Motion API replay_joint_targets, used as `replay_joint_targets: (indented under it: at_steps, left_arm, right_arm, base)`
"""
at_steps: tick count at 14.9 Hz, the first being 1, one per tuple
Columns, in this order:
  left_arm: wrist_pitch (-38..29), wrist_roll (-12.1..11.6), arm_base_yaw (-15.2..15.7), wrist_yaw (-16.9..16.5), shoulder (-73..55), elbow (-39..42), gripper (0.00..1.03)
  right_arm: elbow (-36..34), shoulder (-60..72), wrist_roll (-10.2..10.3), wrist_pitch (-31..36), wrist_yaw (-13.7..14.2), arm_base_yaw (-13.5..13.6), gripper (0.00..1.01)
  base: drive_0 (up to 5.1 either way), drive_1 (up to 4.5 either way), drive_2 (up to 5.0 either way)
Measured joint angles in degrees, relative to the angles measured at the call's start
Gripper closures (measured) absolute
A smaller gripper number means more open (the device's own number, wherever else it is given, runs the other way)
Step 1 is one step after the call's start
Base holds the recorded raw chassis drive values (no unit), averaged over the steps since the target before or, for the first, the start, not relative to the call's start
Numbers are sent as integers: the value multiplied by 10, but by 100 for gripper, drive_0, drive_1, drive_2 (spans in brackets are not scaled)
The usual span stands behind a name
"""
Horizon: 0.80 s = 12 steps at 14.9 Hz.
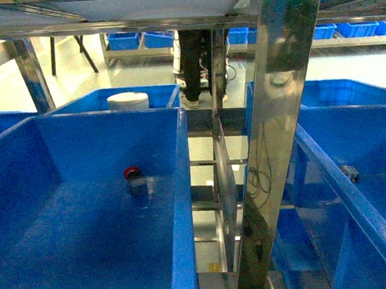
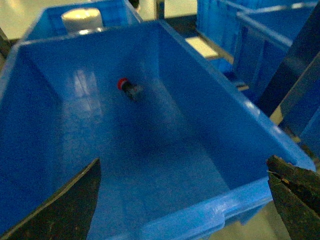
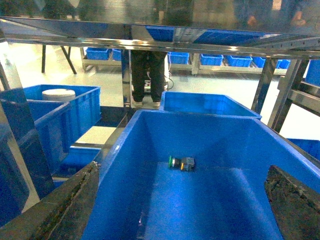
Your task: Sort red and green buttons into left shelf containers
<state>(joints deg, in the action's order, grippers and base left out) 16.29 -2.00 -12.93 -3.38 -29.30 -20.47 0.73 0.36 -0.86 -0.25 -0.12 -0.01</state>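
While both hands hang wide open and empty, a tiny push-button with a round red cap (image 1: 133, 172) on a pale grey body lies on the floor of the deep bright blue plastic bin (image 1: 179, 186); a green-capped button (image 3: 181, 163) lies in another blue bin (image 3: 120, 150).

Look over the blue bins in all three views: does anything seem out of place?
Little stands out. A red button lies in the left bin, a green button in the right-hand bin. Only the white roll is neither.
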Motion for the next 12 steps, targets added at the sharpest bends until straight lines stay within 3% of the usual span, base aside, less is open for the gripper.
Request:
replay_joint_targets:
  at_steps: [2, 3, 4, 5, 8, 9, 10, 12]
  left_arm:
    - [-12, 8, 1, 5, 18, -1, 5]
    - [-156, 12, -23, 94, 42, 55, 16]
    - [-228, 14, -18, 139, 74, 106, 27]
    - [-269, 17, 7, 154, 95, 131, 39]
    - [-265, 18, 51, 111, 133, 149, 78]
    - [-255, 18, 80, 73, 146, 158, 90]
    - [-252, 19, 129, 42, 160, 164, 102]
    - [-248, 20, 131, 33, 177, 170, 101]
  right_arm:
    - [0, 0, 0, 0, 0, 0, 3]
    - [0, 0, 0, 0, 0, 0, 3]
    - [0, 0, 0, -1, 1, 0, 3]
    - [0, 0, 0, 0, 1, 0, 3]
    - [0, 0, 0, 0, 1, 0, 6]
    - [0, 0, 0, 0, 1, 0, 18]
    - [0, 0, 0, 0, 1, 0, 31]
    - [0, 0, 0, 0, 1, 0, 55]
  base:
    - [0, 0, 0]
    - [0, 0, 0]
    - [0, 0, 0]
    - [0, 0, 0]
    - [0, 0, 0]
    - [0, 0, 0]
    - [0, 0, 0]
    - [0, 0, 0]
